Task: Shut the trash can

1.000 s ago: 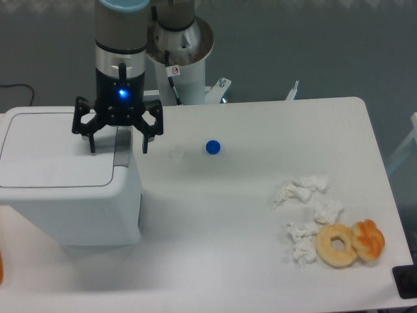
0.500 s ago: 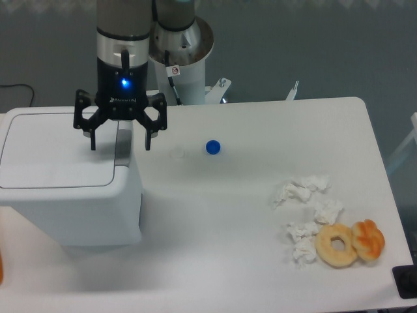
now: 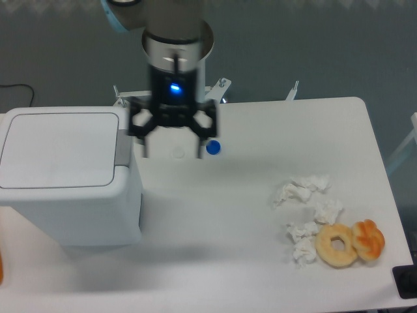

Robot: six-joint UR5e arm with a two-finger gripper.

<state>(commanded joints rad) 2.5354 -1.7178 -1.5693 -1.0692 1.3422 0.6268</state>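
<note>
The trash can [image 3: 65,176] is a large white bin at the left of the table, with its flat white lid [image 3: 58,149] lying down flat and a grey latch [image 3: 124,150] on its right side. My gripper [image 3: 172,151] hangs over the table just right of the bin, clear of the lid. Its two fingers are spread apart and hold nothing.
A blue cap [image 3: 213,147] and a small clear cap [image 3: 177,154] lie on the table just behind the gripper. Crumpled white tissues [image 3: 306,208], a doughnut [image 3: 337,245] and an orange pastry [image 3: 369,238] sit at the front right. The arm's base [image 3: 186,72] stands behind the table.
The gripper has moved right, from above the bin's latch edge to over the table beside the bin. It stays open. The lid lies flat.
</note>
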